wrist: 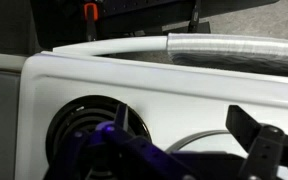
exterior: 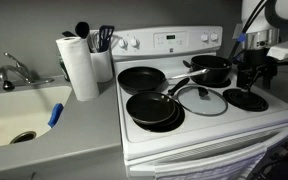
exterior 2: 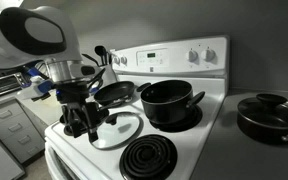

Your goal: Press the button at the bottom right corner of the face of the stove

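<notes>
The white stove (exterior: 209, 132) has a white top crowded with pans. Its face (exterior: 169, 41) is the upright white panel at the back, with knobs at both ends and a small dark display in the middle. It shows in both exterior views (exterior 2: 174, 56). My gripper (exterior: 250, 74) hangs low over the front burner at one end of the stove (exterior 2: 85, 124), well short of the face. In the wrist view its two fingers (wrist: 184, 128) stand wide apart with nothing between them, above the white stove edge (wrist: 134, 80). The panel's buttons are too small to make out.
Two black frying pans (exterior: 152, 108), a black pot (exterior 2: 168, 101) and a glass lid (exterior 2: 119, 129) sit on the burners. A bare coil burner (exterior 2: 148, 158) is at the front. A paper towel roll (exterior: 80, 66), a utensil holder (exterior: 102, 60) and a sink (exterior: 19, 115) are beside the stove.
</notes>
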